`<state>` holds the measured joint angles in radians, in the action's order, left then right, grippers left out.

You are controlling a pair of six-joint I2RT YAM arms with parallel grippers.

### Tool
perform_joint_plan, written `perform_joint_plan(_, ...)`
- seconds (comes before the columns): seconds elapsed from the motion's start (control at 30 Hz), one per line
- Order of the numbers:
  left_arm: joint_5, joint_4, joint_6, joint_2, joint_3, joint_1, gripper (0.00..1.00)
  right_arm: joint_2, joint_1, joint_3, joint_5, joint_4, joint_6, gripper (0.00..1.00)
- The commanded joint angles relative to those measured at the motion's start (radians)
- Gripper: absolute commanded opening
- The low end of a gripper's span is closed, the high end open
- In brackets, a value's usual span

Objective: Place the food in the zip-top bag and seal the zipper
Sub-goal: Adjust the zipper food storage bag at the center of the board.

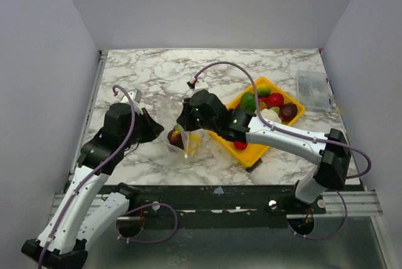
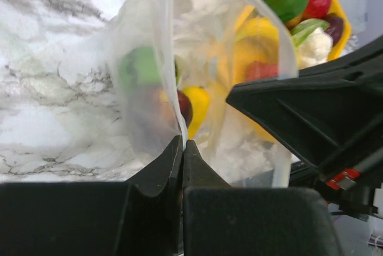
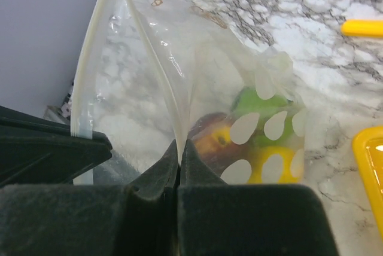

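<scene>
The zip-top bag (image 1: 183,142) hangs between my two grippers over the marble table, its mouth upward. It holds food: a green piece (image 3: 263,103), a dark purple piece (image 2: 185,107) and a yellow piece (image 2: 199,101). My left gripper (image 1: 157,128) is shut on the bag's mouth edge strip, the zipper (image 2: 179,121). My right gripper (image 1: 182,120) is shut on the opposite mouth edge (image 3: 177,125). More food, green (image 1: 249,101), red (image 1: 275,99), white (image 1: 271,115) and dark purple (image 1: 288,112), lies in the yellow tray (image 1: 251,154).
The yellow tray sits right of the bag, under my right arm. A small rigid clear box (image 1: 312,87) stands at the far right. A yellow stick (image 3: 362,27) lies on the marble. Grey walls close in the table on three sides.
</scene>
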<state>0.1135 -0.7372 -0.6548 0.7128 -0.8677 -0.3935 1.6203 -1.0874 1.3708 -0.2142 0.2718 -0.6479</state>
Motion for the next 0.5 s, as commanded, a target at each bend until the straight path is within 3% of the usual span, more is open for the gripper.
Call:
perform_joint_plan(0.0,0.009,-0.019,0.027,-0.034,-0.163,0.005,0.00,-0.047,-0.006,0.116,-0.007,0.012,0.029,0.00)
perform_joint_plan(0.13,0.014,-0.016,0.020,-0.051,-0.165,0.005,0.00,-0.097,-0.007,0.071,0.042,-0.059,0.001,0.00)
perform_joint_plan(0.33,-0.018,0.034,-0.013,-0.026,0.031,0.008,0.00,-0.090,-0.006,-0.125,0.010,-0.183,-0.083,0.00)
perform_joint_plan(0.47,-0.033,0.028,0.014,0.024,0.029,0.024,0.00,0.026,0.006,-0.046,-0.040,-0.077,-0.040,0.00)
